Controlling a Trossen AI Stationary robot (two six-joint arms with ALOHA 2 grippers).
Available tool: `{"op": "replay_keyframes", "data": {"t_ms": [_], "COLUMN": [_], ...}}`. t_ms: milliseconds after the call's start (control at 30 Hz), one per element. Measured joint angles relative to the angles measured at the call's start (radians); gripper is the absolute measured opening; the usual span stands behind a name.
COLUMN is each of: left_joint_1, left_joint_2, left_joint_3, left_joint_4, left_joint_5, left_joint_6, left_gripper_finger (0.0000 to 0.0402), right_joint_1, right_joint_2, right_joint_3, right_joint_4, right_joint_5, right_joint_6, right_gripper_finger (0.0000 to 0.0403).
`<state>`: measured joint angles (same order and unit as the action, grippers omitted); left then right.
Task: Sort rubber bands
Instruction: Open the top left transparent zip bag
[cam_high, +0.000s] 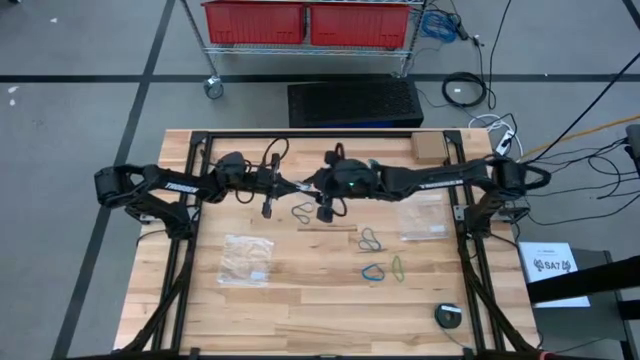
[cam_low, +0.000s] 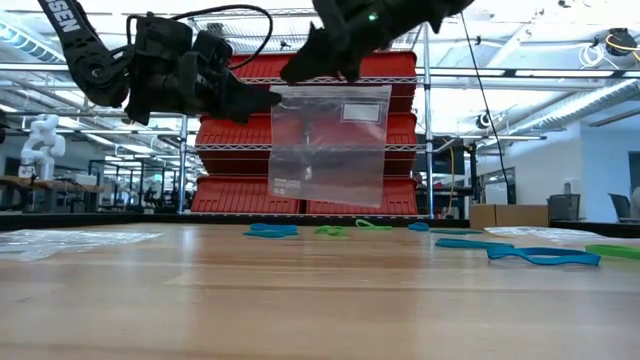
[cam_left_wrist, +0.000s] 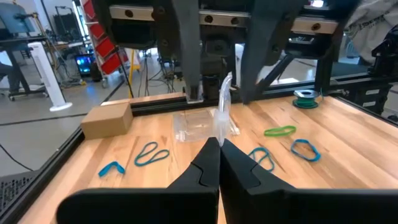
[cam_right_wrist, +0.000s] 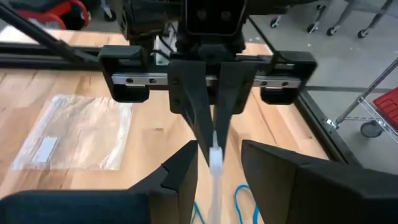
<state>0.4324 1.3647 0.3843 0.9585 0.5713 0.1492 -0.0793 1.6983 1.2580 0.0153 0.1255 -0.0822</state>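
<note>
A clear plastic bag (cam_low: 328, 150) hangs in the air over the middle of the table, and my left gripper (cam_left_wrist: 219, 152) is shut on it. My right gripper (cam_right_wrist: 217, 165) faces it from the table's right. It is open, one finger on each side of the bag's upper edge (cam_right_wrist: 215, 155), and I cannot tell whether it touches. Several rubber bands lie flat on the wood: a teal one (cam_high: 302, 211) under the grippers, and teal (cam_high: 372, 240), blue (cam_high: 374, 272) and green (cam_high: 398, 267) ones nearer the front. My left gripper pinches the bag's upper corner (cam_low: 280, 95) between its two shut fingers. The fingers lie level and come from the table's left. The bag hangs flat and upright below them, its bottom edge (cam_low: 325, 205) clear of the table.
Two more clear bags lie flat on the table, one front left (cam_high: 248, 258) and one at the right (cam_high: 422, 215). A cardboard box (cam_high: 428, 148) stands at the far right corner, and a small round object (cam_high: 447, 314) lies near the front right. A black frame (cam_high: 190, 200) rims the table.
</note>
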Motion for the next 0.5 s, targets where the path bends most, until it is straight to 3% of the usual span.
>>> {"op": "replay_keyframes", "data": {"t_ms": [267,500], "left_joint_1": [0.0,0.0], "left_joint_2": [0.0,0.0], "left_joint_3": [0.0,0.0], "left_joint_4": [-0.004,-0.004], "left_joint_5": [0.0,-0.004], "left_joint_6": [0.014,0.014], "left_gripper_finger": [0.0,0.0], "right_joint_1": [0.0,0.001], "right_joint_2": [0.053,0.053], "right_joint_3": [0.059,0.059], "right_joint_4": [-0.071,-0.092], "right_joint_5": [0.0,0.035], "right_joint_6": [0.007,0.002], "right_gripper_finger": [0.0105,0.002]}}
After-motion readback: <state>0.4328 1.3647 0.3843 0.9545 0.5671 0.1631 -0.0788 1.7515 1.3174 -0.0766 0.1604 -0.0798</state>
